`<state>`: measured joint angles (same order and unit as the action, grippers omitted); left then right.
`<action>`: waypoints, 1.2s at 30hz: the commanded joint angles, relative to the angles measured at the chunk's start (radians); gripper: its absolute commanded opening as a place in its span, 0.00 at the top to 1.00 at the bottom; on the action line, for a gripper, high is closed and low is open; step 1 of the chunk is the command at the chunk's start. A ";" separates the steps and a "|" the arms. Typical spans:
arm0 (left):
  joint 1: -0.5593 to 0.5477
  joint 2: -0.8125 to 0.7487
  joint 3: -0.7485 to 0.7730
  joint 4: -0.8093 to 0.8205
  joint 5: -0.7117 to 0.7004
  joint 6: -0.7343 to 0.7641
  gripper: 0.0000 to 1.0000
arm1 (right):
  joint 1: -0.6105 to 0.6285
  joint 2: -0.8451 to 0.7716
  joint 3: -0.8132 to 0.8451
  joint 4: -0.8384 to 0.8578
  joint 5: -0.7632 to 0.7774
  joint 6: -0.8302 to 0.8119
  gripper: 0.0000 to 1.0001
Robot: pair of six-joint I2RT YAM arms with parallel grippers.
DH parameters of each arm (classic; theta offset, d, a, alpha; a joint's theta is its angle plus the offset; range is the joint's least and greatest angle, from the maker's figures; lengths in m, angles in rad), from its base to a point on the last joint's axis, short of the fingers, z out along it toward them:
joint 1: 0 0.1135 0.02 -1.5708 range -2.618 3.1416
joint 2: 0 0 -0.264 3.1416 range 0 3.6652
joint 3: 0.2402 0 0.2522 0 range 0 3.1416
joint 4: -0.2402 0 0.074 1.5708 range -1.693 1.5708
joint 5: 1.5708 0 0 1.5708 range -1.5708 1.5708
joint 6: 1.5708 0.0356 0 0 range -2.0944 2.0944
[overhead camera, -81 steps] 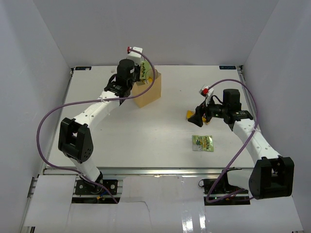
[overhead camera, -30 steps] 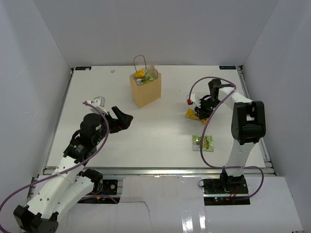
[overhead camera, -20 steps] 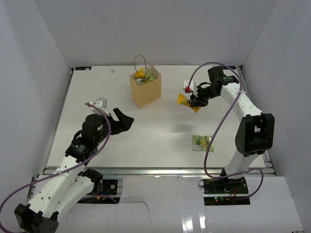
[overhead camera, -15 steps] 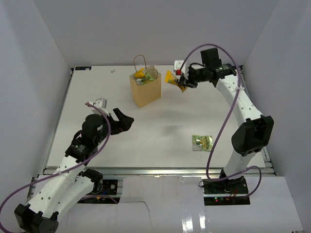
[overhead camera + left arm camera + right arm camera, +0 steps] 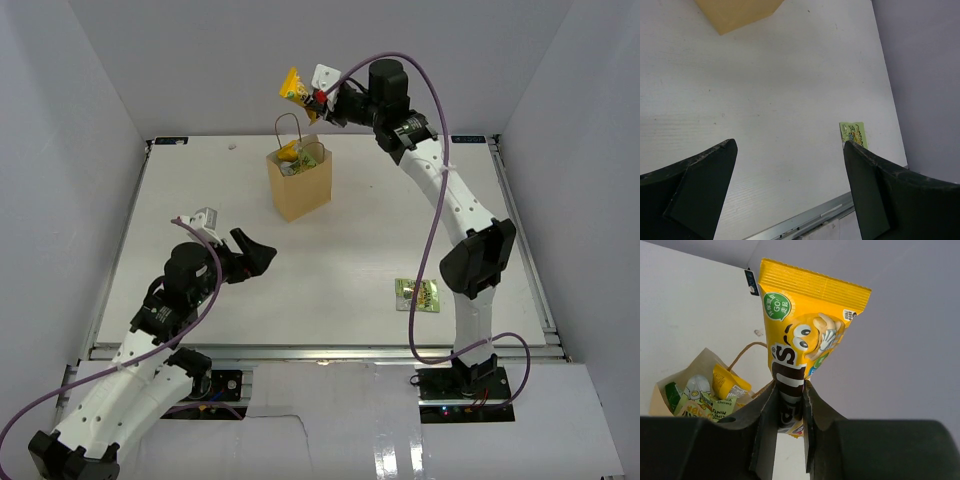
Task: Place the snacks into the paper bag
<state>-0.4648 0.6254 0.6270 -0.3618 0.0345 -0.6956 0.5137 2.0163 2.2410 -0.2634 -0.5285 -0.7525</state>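
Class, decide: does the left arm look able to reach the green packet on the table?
Probably yes: the left gripper is open and empty, only bare table lies between it and the green packet, and the right gripper is up by the paper bag.

The candy packet (image 5: 807, 325) is yellow, with brown letters and a green round badge. The paper bag (image 5: 303, 195) is plain tan. The green packet (image 5: 417, 294) has yellow print.

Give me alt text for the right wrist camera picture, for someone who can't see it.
The right gripper pinches the lower end of a yellow candy packet, which fills the middle of the frame. At lower left, the open paper bag holds green packets and another yellow wrapper.
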 commanded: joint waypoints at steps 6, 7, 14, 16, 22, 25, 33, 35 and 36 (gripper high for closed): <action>0.002 -0.015 -0.015 -0.009 0.047 -0.016 0.02 | 0.006 0.058 -0.041 0.179 0.007 0.127 0.82; 0.002 -0.013 -0.013 -0.009 0.048 -0.016 0.02 | 0.005 0.061 -0.043 0.179 0.002 0.127 0.82; 0.002 0.007 -0.013 -0.005 0.053 -0.012 0.02 | 0.006 0.042 -0.138 0.139 -0.064 0.127 0.78; 0.002 0.007 -0.013 0.000 0.054 -0.013 0.02 | 0.006 0.039 -0.162 0.133 -0.079 0.125 0.77; 0.002 0.016 -0.010 0.001 0.058 -0.007 0.02 | 0.006 0.056 -0.166 0.121 -0.082 0.128 0.61; 0.002 0.017 -0.010 0.003 0.059 -0.007 0.02 | 0.006 0.061 -0.152 0.119 -0.077 0.137 0.49; 0.002 0.026 -0.010 0.015 0.077 -0.002 0.02 | 0.003 0.050 -0.113 0.121 -0.073 0.182 0.45; 0.002 0.028 -0.007 0.015 0.082 0.001 0.02 | -0.009 0.029 -0.097 0.133 -0.071 0.237 0.46; 0.002 0.028 -0.007 0.015 0.085 0.005 0.02 | -0.020 0.019 -0.093 0.141 -0.073 0.266 0.46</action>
<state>-0.4648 0.6540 0.6159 -0.3649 0.0963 -0.7052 0.5106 2.0960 2.0857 -0.1761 -0.5869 -0.5735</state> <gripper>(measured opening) 0.979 0.542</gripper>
